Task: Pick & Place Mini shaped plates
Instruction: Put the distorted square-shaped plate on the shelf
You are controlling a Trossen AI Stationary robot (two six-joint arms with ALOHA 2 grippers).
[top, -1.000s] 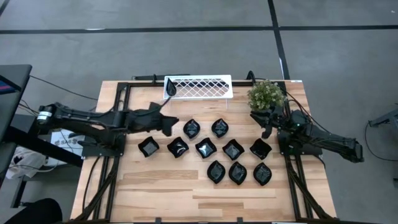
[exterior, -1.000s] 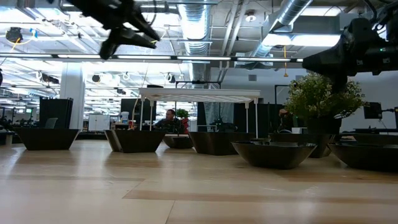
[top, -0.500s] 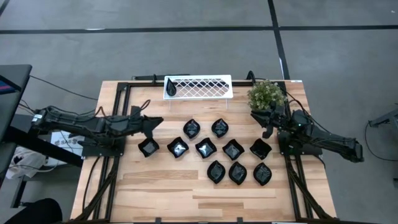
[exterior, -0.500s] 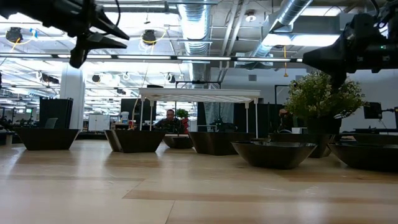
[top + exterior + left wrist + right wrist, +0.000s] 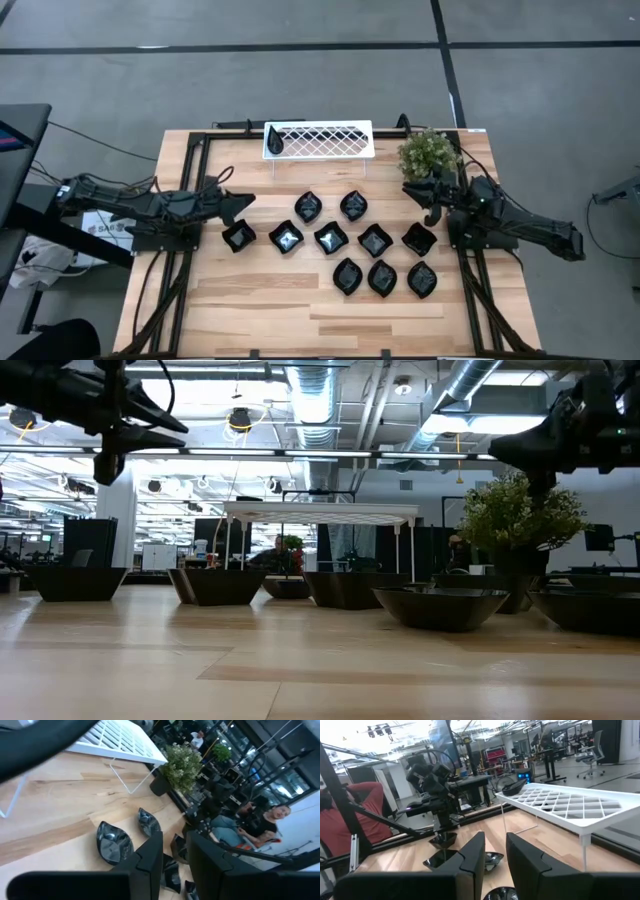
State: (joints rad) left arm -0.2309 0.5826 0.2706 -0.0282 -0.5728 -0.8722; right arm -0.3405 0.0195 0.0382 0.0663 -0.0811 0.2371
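1. Left tool [image 5: 243, 203] hangs over the left side of the light wooden worktop [image 5: 260, 310], just beside the leftmost small glossy black mini shaped plate [image 5: 238, 237]; fingers [image 5: 152, 857] stand a narrow gap apart, holding nothing.
2. Right tool [image 5: 420, 193] sits at the right edge, near the green potted plant [image 5: 429, 151]; narrow gap too, empty.
3. Ten black plates lie in loose rows mid-worktop; one more [image 5: 275, 142] rests on the left end of the white lattice tray [image 5: 330, 139] at the far edge.
4. Low view: plates show from the side, overlapping; the plant hides whatever is behind it.
5. Left wrist view: blurred seated person [image 5: 260, 822] beyond the worktop; plates partly cut off by the fingers.
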